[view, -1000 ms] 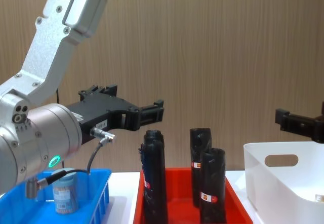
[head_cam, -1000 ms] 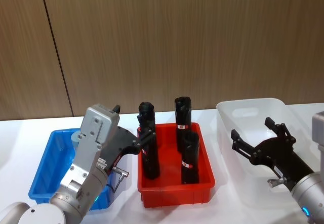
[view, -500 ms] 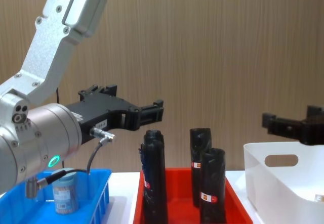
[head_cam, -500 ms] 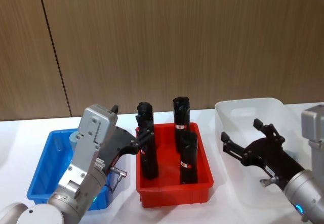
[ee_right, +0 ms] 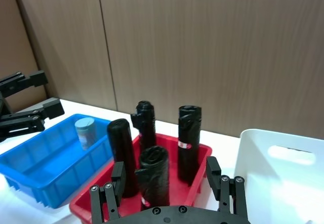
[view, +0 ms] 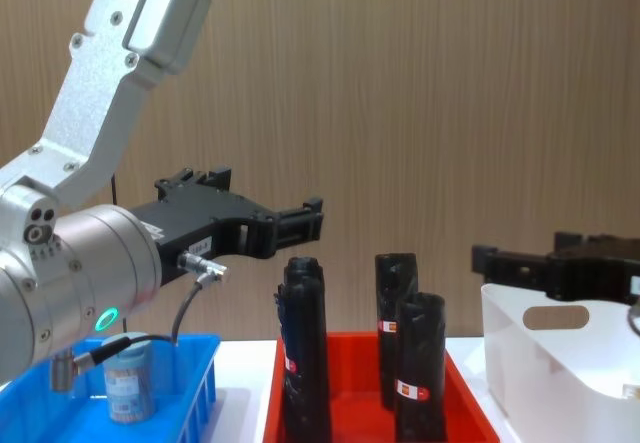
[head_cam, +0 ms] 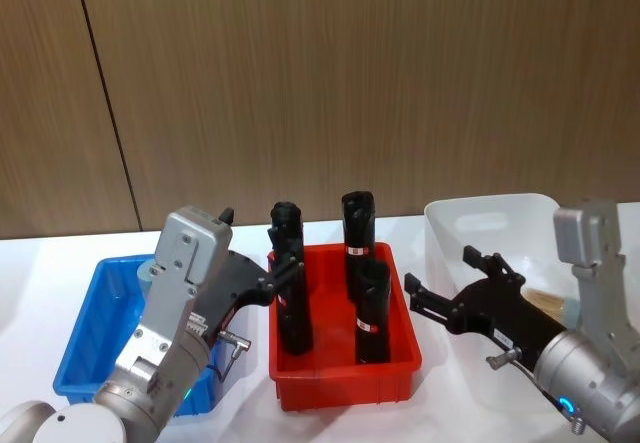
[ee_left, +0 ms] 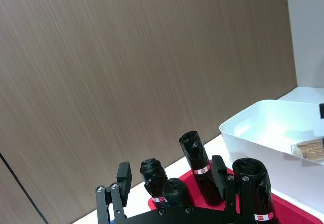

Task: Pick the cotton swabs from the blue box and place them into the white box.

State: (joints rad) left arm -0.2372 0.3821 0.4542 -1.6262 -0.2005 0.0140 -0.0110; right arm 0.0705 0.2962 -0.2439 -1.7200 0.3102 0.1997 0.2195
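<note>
Swab jar stands upright in the blue box, at left. Right gripper, fingers wide and empty, has swung left off the white box toward the red crate. Left gripper hasn't budged, also wide. Left wrist view catches a second jar lying in the white box.

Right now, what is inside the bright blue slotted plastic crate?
One clear plastic swab jar with a pale blue-grey lid stands upright inside. The left arm covers part of the crate's floor in the head view.
</note>
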